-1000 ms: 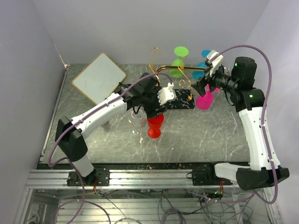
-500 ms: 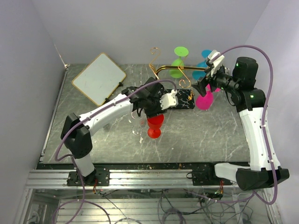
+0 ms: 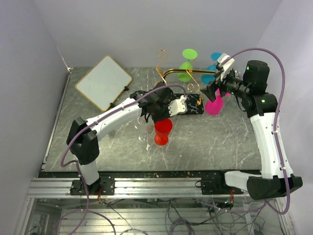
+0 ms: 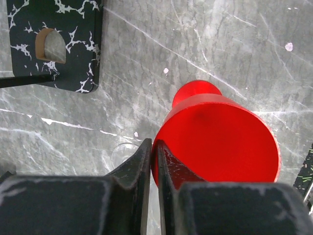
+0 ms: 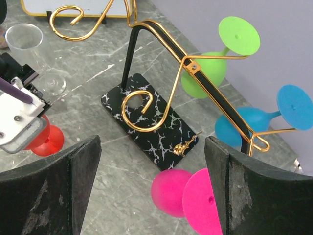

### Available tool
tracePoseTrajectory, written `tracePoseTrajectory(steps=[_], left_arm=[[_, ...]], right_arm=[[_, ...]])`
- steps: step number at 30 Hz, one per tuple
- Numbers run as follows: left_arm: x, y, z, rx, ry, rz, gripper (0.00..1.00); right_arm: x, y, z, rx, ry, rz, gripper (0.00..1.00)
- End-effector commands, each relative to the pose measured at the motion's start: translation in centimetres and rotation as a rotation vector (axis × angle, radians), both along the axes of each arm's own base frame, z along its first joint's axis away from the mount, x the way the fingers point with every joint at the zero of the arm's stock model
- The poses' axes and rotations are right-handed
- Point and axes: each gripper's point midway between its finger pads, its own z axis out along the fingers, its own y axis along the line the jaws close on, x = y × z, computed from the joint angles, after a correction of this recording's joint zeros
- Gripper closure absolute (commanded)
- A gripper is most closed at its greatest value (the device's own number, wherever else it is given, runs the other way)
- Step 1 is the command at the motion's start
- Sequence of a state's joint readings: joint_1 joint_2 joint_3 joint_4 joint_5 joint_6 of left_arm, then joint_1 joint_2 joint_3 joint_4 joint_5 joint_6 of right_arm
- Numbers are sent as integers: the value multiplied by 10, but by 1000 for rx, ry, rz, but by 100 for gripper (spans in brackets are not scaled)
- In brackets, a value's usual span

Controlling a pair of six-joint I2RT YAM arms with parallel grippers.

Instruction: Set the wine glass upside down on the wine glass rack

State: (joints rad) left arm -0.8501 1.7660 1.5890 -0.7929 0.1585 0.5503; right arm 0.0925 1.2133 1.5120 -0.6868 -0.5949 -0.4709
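Standing bowl-up, wine glass [image 3: 163, 128], stem vertical; left hand [image 4: 154, 149] pinching rim.

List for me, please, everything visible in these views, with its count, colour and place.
table: one, grey marble, under everything
wine glass rack: one, gold wire on black veined base, table's far middle
green glass: one, green, hanging upside down on rack
blue glass: one, blue, hanging on rack
pink glass: one, pink, at rack's right end
red wine glass: one, red, upright before rack base
clear glass: one, clear, left of red one
board: one, white, gold-edged, far left
left gripper: pinching red glass's rim
right gripper: open, over pink glass
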Motion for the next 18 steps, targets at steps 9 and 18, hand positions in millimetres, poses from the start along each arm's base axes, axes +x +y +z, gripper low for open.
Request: tracePoseTrajectory(steps=[9,18], left_arm=[[-33,-14,30,-107,92,-121,93],[-68,-14,70,-211,152,-259,93]], right_arm=[[1,-7,-2,-13,-2,-34,14],[9,-14,-10,-2,17,-47,14]])
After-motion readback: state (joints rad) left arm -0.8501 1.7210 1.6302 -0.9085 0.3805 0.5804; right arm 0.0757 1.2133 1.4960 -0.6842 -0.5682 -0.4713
